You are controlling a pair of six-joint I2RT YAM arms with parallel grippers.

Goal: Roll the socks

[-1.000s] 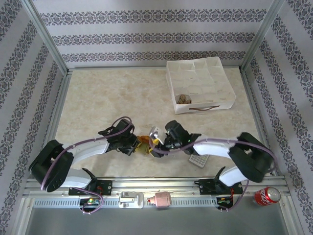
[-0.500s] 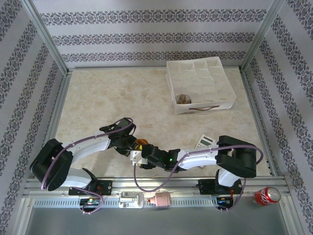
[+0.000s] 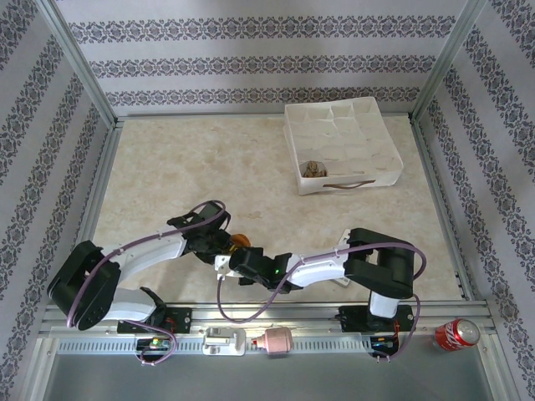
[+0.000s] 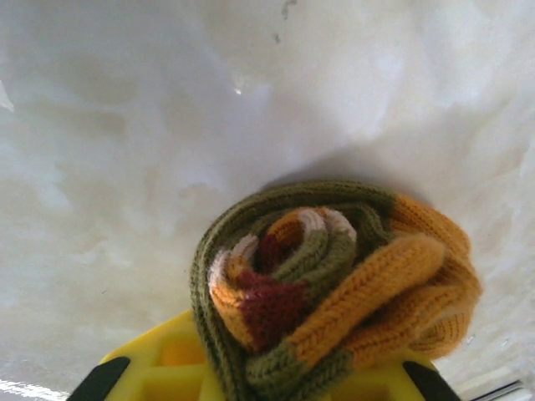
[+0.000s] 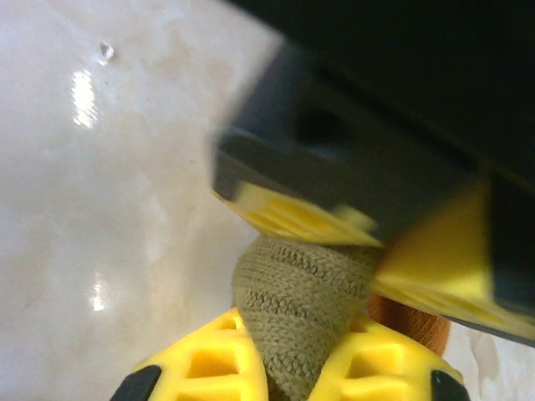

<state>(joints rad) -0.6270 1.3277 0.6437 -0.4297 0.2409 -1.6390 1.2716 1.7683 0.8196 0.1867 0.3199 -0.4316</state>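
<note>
The olive green sock with orange and dark red bands is wound into a tight roll just above the marble tabletop. My left gripper is shut on it, yellow fingers on either side. In the top view an orange bit of this sock shows between my left gripper and my right gripper. The right gripper is shut on a plain olive part of the sock, directly under the left gripper's fingers. The brown-and-tan sock sits balled in a front compartment of the box.
A white divided organizer box stands at the back right of the table. A red can lies outside the frame at the near right. A pink-and-white object rests on the front rail. Metal frame rails border the table.
My right arm has folded and swung its gripper left and toward the near edge, ending close under the left gripper on the sock. The left gripper has barely moved.
</note>
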